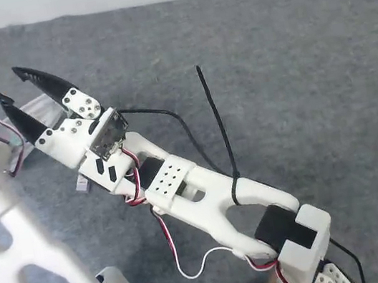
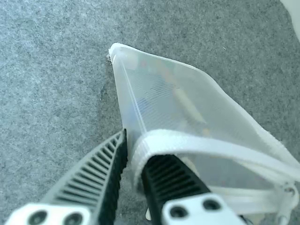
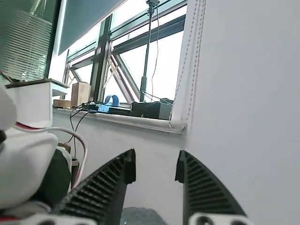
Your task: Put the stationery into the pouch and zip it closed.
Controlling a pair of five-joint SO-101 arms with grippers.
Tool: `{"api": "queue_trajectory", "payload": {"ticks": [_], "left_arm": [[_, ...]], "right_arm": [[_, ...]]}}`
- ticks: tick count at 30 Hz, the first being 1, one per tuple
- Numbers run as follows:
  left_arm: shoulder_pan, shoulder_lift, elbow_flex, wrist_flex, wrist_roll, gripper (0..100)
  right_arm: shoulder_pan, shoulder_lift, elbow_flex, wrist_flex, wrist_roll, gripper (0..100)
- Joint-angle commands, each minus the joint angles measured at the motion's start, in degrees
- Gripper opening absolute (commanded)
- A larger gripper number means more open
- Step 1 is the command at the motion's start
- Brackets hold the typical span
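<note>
Table [image 1: 291,59]: grey, felt-like surface, far edge visible in the high view.

Pouch [image 2: 178,108]: translucent white mesh with a white band along its rim. It lies on the left side of the table, short of the far edge. In the high view a pale strip of it [image 1: 42,106] shows between the black fingers of the raised hand. One corner of the pouch rests on the table surface, and the rim end is lifted at the hand. Faint long shapes, one tan and one bluish, show through the wall, but what they are cannot be told. Whether the zip is shut cannot be told either.

Left hand [image 2: 135,150]: clamped on the pouch's white rim band. One ribbed black finger [image 2: 101,178] is outside the pouch and the other sits under the band, with the jaws nearly together. Left arm [image 1: 5,216]: rises from the near-left corner of the table, with its upper part at the left side of the high view.

Right hand [image 1: 8,82]: jaws spread, holding nothing, raised off the table above the pouch area. In its own wrist view the hand [image 3: 155,154] points at a white wall [image 3: 243,93] and a window [image 3: 136,61], with a clear gap between the fingers. Right arm [image 1: 196,184]: reaches diagonally from the near-right corner toward the far-left.

Black cable [image 1: 215,115]: stands up from the right arm's forearm.
</note>
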Motion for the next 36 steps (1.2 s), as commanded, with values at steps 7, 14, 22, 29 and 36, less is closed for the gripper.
{"api": "queue_trajectory", "payload": {"ticks": [7,14,22,29,36], "left_arm": [[0.18,-0.26,-2.68,-0.09,0.7,1],[0.18,-0.26,-2.68,-0.09,0.7,1],[0.18,-0.26,-1.19,-2.37,0.88,1],[0.18,-0.7,1.36,-5.8,0.97,1],[0.35,-0.7,1.36,-5.8,0.97,1]], "right_arm": [[-0.66,-5.32,0.09,-0.66,0.88,12.1],[-1.98,-9.54,2.2,4.7,0.79,11.9],[-1.98,-10.15,1.41,7.96,1.23,11.9],[0.4,-16.84,0.18,22.29,0.7,11.9],[4.35,-27.65,0.26,41.27,-6.77,12.2]]}}
